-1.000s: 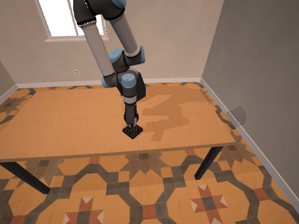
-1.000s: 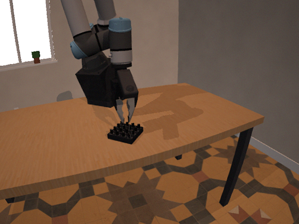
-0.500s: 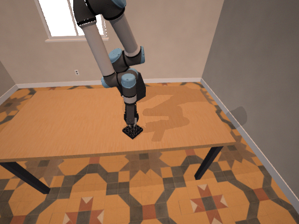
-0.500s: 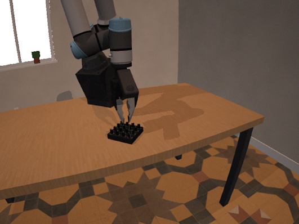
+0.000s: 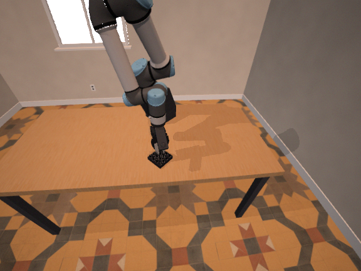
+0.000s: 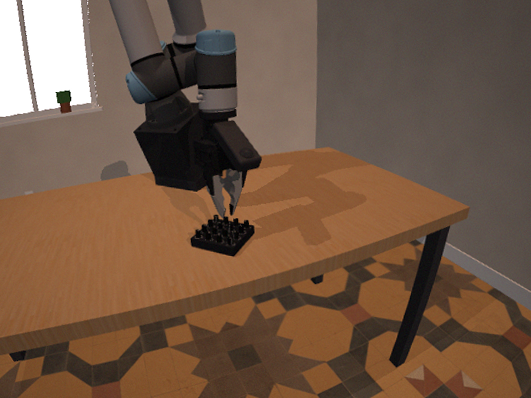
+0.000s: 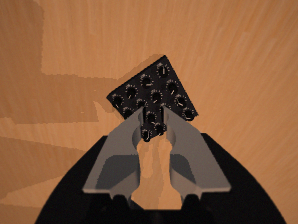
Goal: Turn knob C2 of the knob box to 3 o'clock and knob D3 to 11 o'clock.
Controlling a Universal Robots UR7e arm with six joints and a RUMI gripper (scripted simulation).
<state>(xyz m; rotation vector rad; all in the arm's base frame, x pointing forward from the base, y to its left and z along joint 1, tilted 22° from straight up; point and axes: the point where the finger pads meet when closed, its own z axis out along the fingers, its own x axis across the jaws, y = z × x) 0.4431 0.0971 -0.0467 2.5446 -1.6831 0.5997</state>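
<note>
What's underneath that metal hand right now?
Under the hand sits the black knob box on the wooden table. Its fingers cover the nearest knobs; whether they grip one cannot be told.

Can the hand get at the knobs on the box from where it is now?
Probably yes. The hand hangs just above the knob box, fingers nearly closed, and nothing else stands near the box on the table.
</note>
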